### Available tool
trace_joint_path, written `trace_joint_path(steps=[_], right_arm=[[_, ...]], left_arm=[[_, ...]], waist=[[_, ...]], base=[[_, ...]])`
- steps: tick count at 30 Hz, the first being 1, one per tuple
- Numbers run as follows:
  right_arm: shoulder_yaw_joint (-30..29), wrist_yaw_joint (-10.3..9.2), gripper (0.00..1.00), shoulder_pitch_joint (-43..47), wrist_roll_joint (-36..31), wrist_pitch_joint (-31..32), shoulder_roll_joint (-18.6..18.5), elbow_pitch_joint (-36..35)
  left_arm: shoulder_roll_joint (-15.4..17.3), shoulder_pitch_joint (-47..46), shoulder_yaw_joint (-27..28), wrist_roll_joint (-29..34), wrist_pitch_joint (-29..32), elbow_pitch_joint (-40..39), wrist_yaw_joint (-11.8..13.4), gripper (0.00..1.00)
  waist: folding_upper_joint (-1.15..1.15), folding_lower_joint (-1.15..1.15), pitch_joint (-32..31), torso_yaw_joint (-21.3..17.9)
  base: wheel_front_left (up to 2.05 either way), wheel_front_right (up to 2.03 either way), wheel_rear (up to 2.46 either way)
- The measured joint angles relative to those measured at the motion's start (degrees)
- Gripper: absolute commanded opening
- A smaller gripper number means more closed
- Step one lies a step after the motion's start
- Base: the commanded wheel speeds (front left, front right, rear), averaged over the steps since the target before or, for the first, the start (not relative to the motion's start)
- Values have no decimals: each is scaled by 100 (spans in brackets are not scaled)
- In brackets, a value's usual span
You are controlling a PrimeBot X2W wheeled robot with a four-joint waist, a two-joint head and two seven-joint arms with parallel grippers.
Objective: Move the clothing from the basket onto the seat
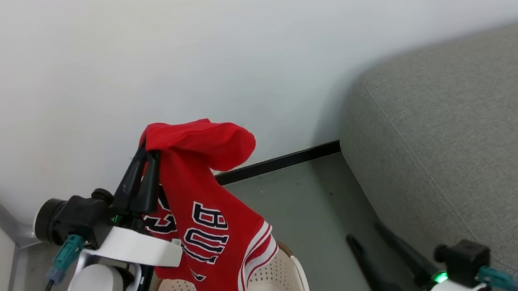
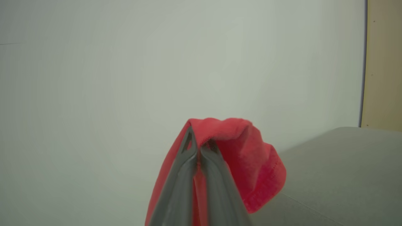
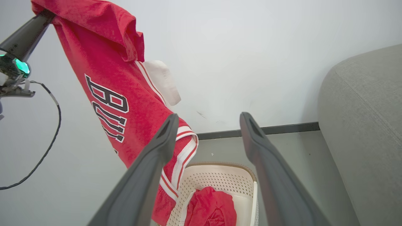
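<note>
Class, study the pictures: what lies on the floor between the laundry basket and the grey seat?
Bare grey floor lies between the basket and the seat, shown most clearly in the right wrist view.

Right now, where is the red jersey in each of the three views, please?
Head view: jersey hangs left of centre from the left fingers.
Left wrist view: jersey bottom centre, over those fingers.
Right wrist view: jersey upper left.
Shared landmark: the seat, at the right in each.
</note>
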Motion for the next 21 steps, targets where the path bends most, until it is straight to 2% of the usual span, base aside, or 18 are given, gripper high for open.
trace_joint_path(steps=[2, 13, 21], right_arm=[[199, 0, 100, -23, -45, 0, -10, -51], [1159, 0, 100, -442, -1221, 0, -20, -4], [1454, 1, 100, -637, -1303, 0, -47, 199]], left_arm=[[-14, -1, -45, 33, 0, -38, -5, 0], [-111, -11, -310, 32, 0, -183, -7, 0], [-146, -40, -675, 32, 0, -286, -38, 0]], waist=[[0, 0, 2, -4], [0, 0, 4, -10], [0, 0, -7, 35]], base=[[0, 0, 0], [0, 0, 0], [0, 0, 0]])
